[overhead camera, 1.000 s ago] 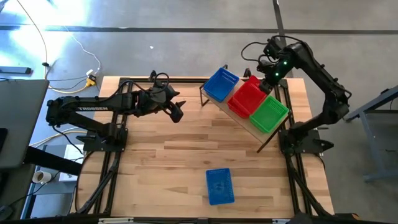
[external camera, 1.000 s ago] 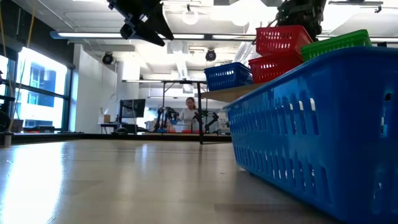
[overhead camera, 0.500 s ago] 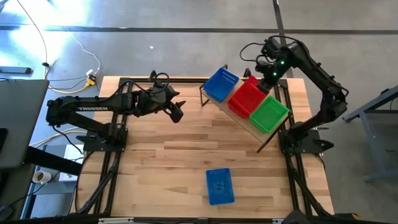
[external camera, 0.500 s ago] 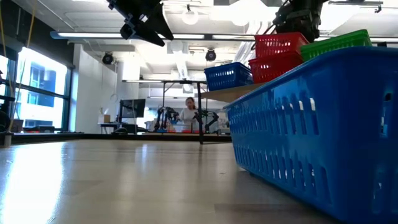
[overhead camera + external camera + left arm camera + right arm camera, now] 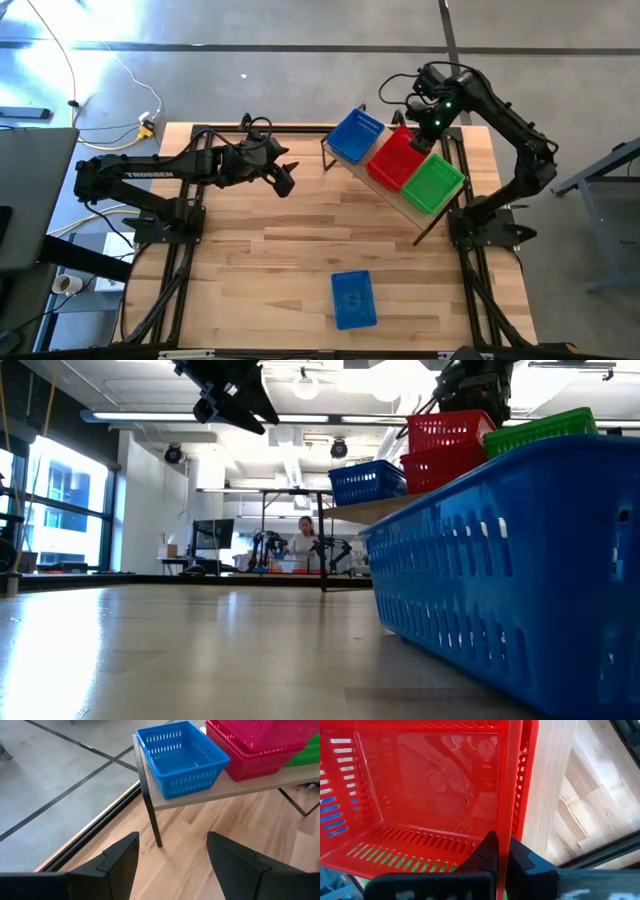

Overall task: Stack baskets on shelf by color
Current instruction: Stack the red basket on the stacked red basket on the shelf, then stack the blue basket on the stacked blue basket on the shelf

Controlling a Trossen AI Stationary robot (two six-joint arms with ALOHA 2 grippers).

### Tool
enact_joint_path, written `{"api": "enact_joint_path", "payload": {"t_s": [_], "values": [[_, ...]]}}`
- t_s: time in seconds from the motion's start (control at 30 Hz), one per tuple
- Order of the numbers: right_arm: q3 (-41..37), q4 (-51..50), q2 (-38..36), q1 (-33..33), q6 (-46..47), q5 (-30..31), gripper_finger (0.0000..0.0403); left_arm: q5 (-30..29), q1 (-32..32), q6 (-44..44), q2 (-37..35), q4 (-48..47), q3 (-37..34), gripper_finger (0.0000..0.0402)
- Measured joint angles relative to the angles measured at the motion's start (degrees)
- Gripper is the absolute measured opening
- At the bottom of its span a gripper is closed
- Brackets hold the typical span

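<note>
Right tool [image 5: 499,851] clamped on rim of top red basket [image 5: 398,152], held over the red one in the shelf [image 5: 240,790] middle, between blue basket [image 5: 354,135] and green basket [image 5: 433,182]; left tool [image 5: 284,178] apart, hovering above surface [image 5: 260,260]; spare blue basket [image 5: 352,299] near front edge.

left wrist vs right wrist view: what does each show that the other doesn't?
Left wrist only: a shelf leg, the floor, and the open left tool.

Right wrist only: the right tool shut on the top red basket's wall, seen from inside the basket.

Both: the red, blue and green baskets and the wooden table.
</note>
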Motion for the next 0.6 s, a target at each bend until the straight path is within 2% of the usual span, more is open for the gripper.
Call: {"api": "enact_joint_path", "payload": {"t_s": [0.17,0.3,0.43,0.6], "values": [[0.0,0.0,0.0,1.1,0.2,0.5,0.0019,0.0,0.0,0.0,0.0,0.0,0.0,0.0223],[0.0,0.0,0.0,1.8,1.2,3.3,0.0053,0.0,0.0,0.0,0.0,0.0,0.0,0.0223],[0.0,0.0,0.0,1.8,1.4,3.5,0.0085,0.0,0.0,0.0,0.0,0.0,0.0,0.0223],[2.3,0.0,0.0,1.3,3.2,3.5,0.0103,0.0,0.0,0.0,0.0,0.0,0.0,0.0223]]}}
